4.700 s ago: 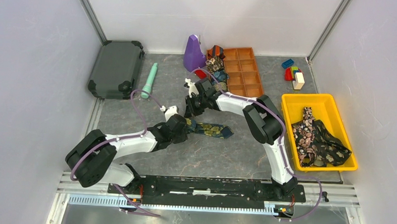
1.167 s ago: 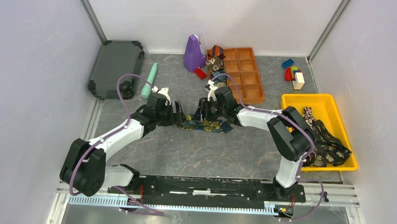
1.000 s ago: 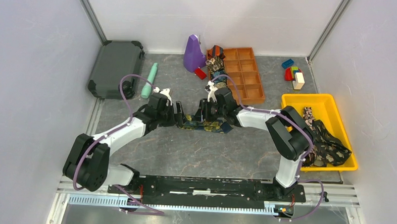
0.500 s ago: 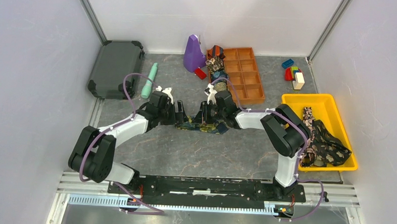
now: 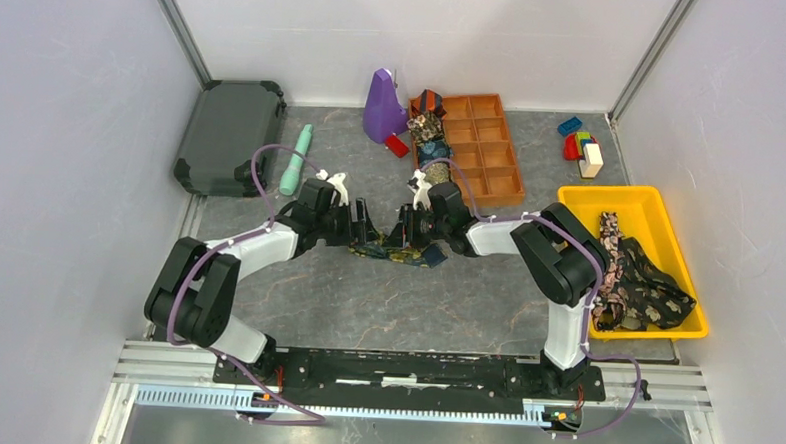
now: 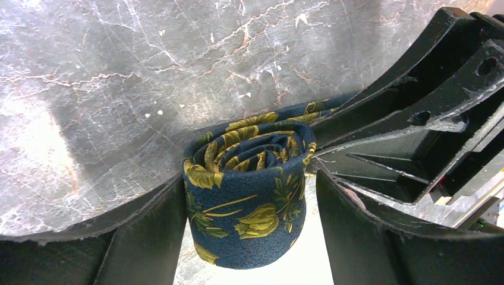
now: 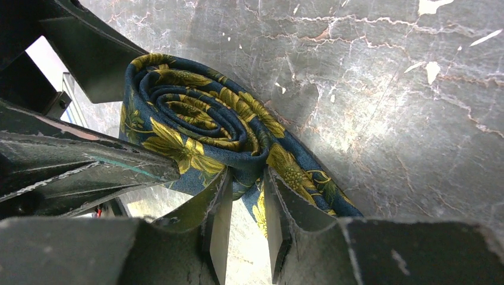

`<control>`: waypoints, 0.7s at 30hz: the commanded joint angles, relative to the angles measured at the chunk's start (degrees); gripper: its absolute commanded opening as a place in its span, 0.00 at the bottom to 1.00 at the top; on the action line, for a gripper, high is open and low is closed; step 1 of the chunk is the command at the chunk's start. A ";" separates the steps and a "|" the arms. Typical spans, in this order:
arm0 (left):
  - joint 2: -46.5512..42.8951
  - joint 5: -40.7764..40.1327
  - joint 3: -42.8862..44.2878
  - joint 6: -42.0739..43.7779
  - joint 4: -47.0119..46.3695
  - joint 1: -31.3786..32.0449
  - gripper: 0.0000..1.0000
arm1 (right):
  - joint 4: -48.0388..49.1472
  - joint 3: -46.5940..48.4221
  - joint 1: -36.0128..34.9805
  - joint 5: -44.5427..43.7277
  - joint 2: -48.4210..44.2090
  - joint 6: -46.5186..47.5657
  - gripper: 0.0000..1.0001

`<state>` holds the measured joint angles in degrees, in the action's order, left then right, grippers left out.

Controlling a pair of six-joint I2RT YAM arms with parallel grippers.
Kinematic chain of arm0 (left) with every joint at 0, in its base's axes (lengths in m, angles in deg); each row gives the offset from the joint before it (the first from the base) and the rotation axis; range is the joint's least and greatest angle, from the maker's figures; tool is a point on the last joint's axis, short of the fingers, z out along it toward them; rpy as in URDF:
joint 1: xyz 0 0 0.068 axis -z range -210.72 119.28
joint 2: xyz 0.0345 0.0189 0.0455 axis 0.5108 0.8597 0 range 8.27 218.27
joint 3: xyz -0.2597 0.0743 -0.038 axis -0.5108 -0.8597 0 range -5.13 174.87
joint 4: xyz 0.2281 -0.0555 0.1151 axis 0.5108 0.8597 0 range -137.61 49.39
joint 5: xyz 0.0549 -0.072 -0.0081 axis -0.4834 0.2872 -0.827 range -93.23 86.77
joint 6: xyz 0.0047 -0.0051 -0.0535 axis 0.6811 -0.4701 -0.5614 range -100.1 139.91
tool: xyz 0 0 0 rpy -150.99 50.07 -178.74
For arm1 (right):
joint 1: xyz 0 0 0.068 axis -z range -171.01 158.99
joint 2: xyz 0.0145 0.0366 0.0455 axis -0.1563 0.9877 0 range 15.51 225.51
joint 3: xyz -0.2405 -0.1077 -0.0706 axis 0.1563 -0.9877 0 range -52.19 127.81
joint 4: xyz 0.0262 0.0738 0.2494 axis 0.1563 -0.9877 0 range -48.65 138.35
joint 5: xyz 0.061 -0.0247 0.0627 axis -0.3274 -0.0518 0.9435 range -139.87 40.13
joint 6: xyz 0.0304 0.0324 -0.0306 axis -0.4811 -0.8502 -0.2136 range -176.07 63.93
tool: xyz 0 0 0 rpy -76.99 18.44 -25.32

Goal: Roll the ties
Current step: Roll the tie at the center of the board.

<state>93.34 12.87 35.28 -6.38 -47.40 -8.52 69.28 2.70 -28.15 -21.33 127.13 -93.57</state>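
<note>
A navy tie with gold flowers [image 5: 400, 251] lies mid-table, wound into a roll [image 6: 249, 202] with only a short tail left. My left gripper [image 5: 363, 231] straddles that roll, open: the left finger [image 6: 151, 237] rests against it and a gap shows at the right finger [image 6: 356, 237]. My right gripper [image 5: 403, 230] faces it from the other side. In the right wrist view the roll [image 7: 190, 122] stands just ahead and my right gripper [image 7: 248, 175] is part open around a fold of its outer layer. More loose ties [image 5: 635, 278] lie in the yellow bin.
An orange compartment tray [image 5: 492, 156] stands at the back, with rolled ties [image 5: 428, 128] in its left compartments. A purple object [image 5: 382, 106], a mint-green stick [image 5: 295, 160] and a dark case [image 5: 230, 135] lie at the back left. Toy blocks [image 5: 581, 145] and the yellow bin [image 5: 575, 205] are on the right.
Both grippers have drawn closer together around the tie. Its flat tail has shortened as the roll grew. The right gripper has opened slightly around the fabric.
</note>
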 commanded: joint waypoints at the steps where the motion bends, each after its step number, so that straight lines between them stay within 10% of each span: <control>1: 0.80 4.20 0.84 2.52 -4.28 -0.44 0.81 | 1.75 -0.40 0.14 0.66 1.13 0.54 0.32; 21: 5.11 8.78 -1.16 1.22 -9.78 -0.45 0.75 | 1.49 0.54 0.15 0.97 2.38 0.84 0.32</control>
<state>97.19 17.86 34.64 -6.38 -53.96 -9.24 70.19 2.68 -27.85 -20.31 128.00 -93.55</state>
